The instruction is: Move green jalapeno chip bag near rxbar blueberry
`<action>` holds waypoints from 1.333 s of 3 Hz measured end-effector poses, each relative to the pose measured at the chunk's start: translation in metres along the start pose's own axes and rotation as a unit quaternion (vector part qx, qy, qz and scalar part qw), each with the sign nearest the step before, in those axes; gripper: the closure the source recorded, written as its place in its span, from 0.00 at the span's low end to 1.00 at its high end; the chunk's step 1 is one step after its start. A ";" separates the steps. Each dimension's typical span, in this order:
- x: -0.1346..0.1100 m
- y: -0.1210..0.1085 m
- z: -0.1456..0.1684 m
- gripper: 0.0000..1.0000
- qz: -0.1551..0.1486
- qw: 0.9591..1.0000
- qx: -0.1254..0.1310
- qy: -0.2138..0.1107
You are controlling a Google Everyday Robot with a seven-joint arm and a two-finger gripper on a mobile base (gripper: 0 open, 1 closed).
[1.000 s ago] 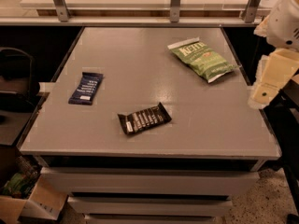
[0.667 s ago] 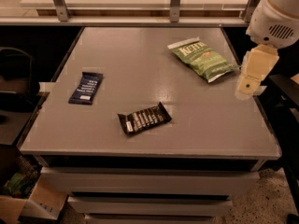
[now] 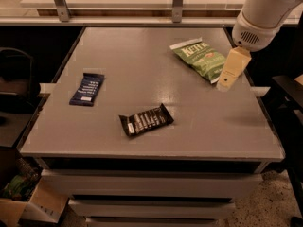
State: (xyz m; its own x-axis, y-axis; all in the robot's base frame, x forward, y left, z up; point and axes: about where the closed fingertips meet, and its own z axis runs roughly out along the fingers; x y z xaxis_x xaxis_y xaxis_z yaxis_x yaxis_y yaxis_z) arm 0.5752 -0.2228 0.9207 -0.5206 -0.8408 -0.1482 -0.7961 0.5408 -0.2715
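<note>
The end effector (image 3: 225, 82) had swung in beside the bag (image 3: 198, 56); apart or together, I couldn't tell. The bag lay ungrasped, far from the rxbar (image 3: 87, 89).

Smooth matt grey table (image 3: 142, 56); crinkly glossy green chip bag (image 3: 201, 58); shiny blue bar wrapper (image 3: 87, 89); smooth cream plastic gripper (image 3: 224, 82) far right, beside the bag.

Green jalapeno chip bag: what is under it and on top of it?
Only the grey table top shows under the green jalapeno chip bag. The gripper hangs at its right end, hiding that corner.
</note>
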 end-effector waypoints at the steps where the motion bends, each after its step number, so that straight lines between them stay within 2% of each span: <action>1: -0.001 -0.003 0.004 0.00 0.023 1.000 0.003 0.000; 2: -0.002 -0.003 0.004 0.00 0.023 1.000 0.004 0.000; 4: -0.038 -0.029 0.018 0.00 0.018 0.999 0.024 -0.034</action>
State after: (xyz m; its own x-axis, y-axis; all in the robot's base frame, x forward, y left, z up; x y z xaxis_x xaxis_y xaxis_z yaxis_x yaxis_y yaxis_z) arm 0.6235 -0.2069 0.9167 -0.5256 -0.8213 -0.2218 -0.7603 0.5705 -0.3106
